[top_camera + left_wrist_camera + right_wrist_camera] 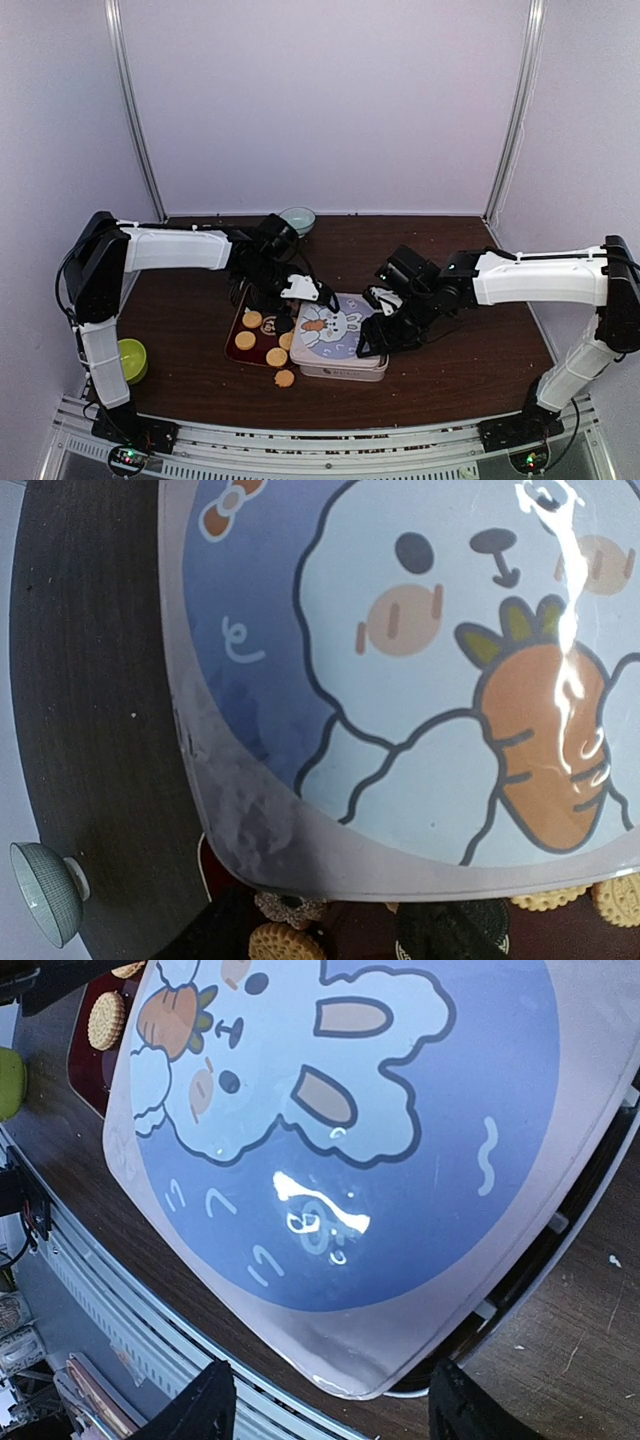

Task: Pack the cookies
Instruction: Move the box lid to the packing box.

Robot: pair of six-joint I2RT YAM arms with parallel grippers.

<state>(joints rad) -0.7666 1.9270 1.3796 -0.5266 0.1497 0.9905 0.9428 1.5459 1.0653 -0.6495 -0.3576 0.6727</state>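
A tin lid [338, 335] with a rabbit and carrot picture lies over its box. Left of it, a dark red tray [238, 322] holds several round golden cookies [246, 340]; one cookie [285, 378] lies off the tray near its front edge. My left gripper [318, 293] is at the lid's far left corner; in the left wrist view [335, 945] its dark fingers stand apart below the lid [420, 680], over cookies [285, 942]. My right gripper [375, 335] is open, with its fingers [190, 1410] either side of the lid's corner [380, 1380], not touching it.
A teal bowl [297, 218] stands at the back of the table and shows in the left wrist view [45, 892]. A green bowl [132, 360] sits at the front left by the left arm's base. The metal rail [300, 440] runs along the near table edge.
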